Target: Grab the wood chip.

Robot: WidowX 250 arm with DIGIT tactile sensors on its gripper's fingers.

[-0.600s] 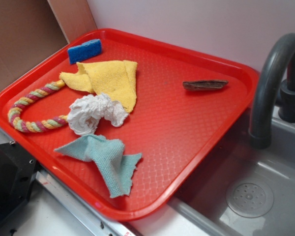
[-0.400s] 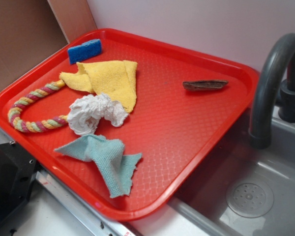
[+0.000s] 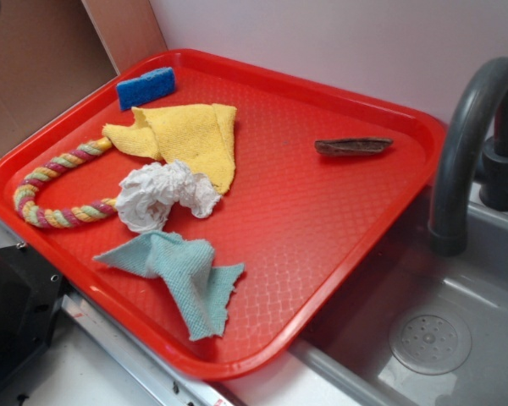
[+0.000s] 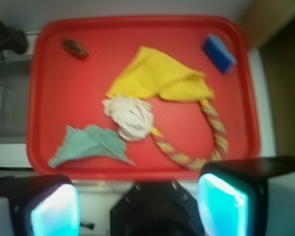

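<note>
Wood chip (image 3: 353, 146) lying flat on red tray (image 3: 322, 245), far right part, alone, well apart from everything else; in wrist view chip (image 4: 74, 47) showing at far left corner. Nothing on tray shifting across recent pictures; only dark shape now entering exterior view's top left corner, likely arm arriving. Grab not begun. Claw (image 4: 137, 199) hovering off tray's near edge, fingers spread wide, holding nothing. Bare tray surrounding chip, giving open room for descent. Tray rim and faucet (image 3: 470, 144) standing close on right. Yellow cloth (image 3: 190, 139), crumpled paper (image 3: 162, 194), green cloth (image 3: 182, 271), rope (image 3: 55, 186), blue sponge (image 3: 146, 87) crowding left half.
</note>
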